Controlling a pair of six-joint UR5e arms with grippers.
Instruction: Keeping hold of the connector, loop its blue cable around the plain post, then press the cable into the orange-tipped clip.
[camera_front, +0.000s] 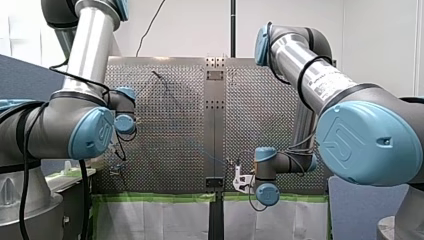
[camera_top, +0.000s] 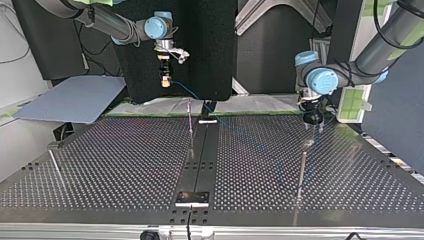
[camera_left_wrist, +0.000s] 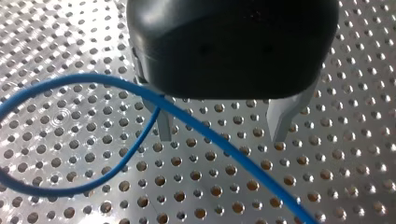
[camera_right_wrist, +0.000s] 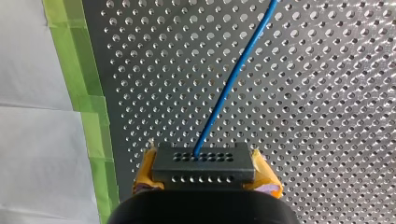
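Observation:
A dark grey connector (camera_right_wrist: 203, 169) with rows of small holes sits between the yellow pads of my right gripper (camera_right_wrist: 205, 161), which is shut on it. Its blue cable (camera_right_wrist: 233, 79) runs straight ahead over the perforated plate. In the top view my right gripper (camera_top: 164, 75) hangs high over the table's far edge, and the cable (camera_top: 192, 96) slopes down toward the centre strip. My left gripper (camera_left_wrist: 222, 128) is open just above the plate; the cable (camera_left_wrist: 219, 142) loops across ahead of its metal fingers (camera_left_wrist: 163, 126), ungripped. No orange tip can be made out on any post.
Thin metal posts stand on the plate: one (camera_top: 190, 125) by the centre strip, one (camera_top: 302, 167) below my left gripper (camera_top: 313, 119), one (camera_top: 54, 162) at the top view's left. Green tape (camera_right_wrist: 88, 107) and white sheeting mark the table's edge beside my right gripper.

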